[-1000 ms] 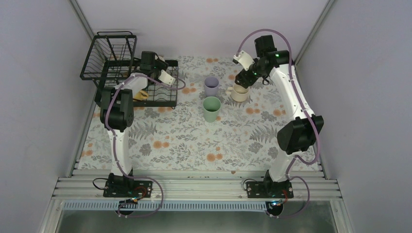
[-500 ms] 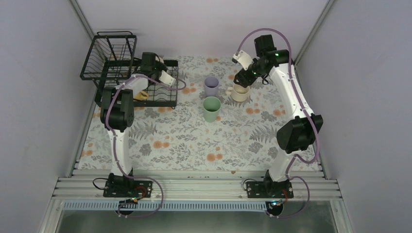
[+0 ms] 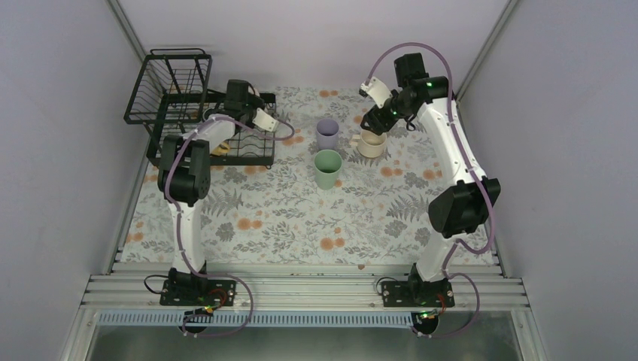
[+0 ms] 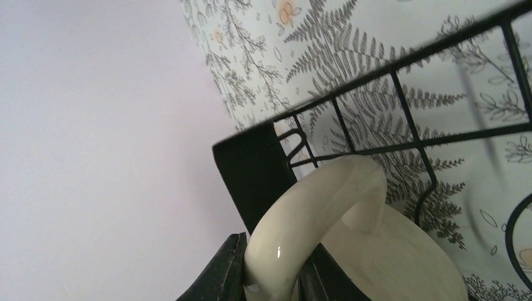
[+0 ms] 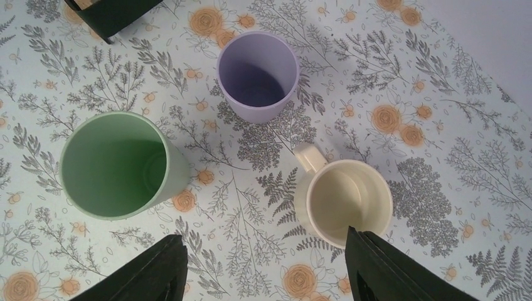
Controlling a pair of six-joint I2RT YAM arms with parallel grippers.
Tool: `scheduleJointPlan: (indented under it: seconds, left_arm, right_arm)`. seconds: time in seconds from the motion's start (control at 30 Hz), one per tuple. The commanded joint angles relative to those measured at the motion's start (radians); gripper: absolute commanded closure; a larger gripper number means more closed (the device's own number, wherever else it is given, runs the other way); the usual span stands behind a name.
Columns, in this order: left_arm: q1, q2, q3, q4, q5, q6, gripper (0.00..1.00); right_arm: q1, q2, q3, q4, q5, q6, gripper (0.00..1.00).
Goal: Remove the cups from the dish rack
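Left end effector [image 4: 271, 276] pinches a mug [image 4: 389, 263] by its handle at the rack [image 4: 251, 169] corner. Right end effector [image 5: 268, 269] gapes wide above a second mug [image 5: 344, 199], with the green tumbler [image 5: 116, 164] and lavender tumbler [image 5: 257, 69] near on its left.

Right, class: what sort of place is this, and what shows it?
Probably a robotics lab cell, kitchen-themed: two robot arms bolted to a metal rail, plain enclosing walls, a dish rack and cups on floral cloth.

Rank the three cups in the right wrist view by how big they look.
1. Green cup.
2. Cream mug.
3. Lavender cup.
The last two look close; nearness to the camera may account for it.
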Motion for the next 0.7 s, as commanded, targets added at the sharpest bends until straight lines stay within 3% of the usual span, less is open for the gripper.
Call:
scheduleJointPlan:
  seconds: [0.0, 0.17, 0.67]
  left_arm:
    - [-0.023, -0.077, 0.038, -0.018, 0.015, -0.1, 0.98]
    - [-0.037, -0.17, 0.122, -0.014, 0.038, -0.35, 0.98]
    - [-0.064, -0.463, 0.119, -0.026, 0.234, -0.786, 0.98]
  right_arm:
    - [-0.013, -0.034, -0.009, 0.024, -0.048, 0.022, 0.34]
    - [-0.043, -0.083, -0.06, 0.123, -0.139, 0.035, 0.31]
    - [-0.059, -0.103, -0.166, 0.321, -0.489, 0.109, 0.26]
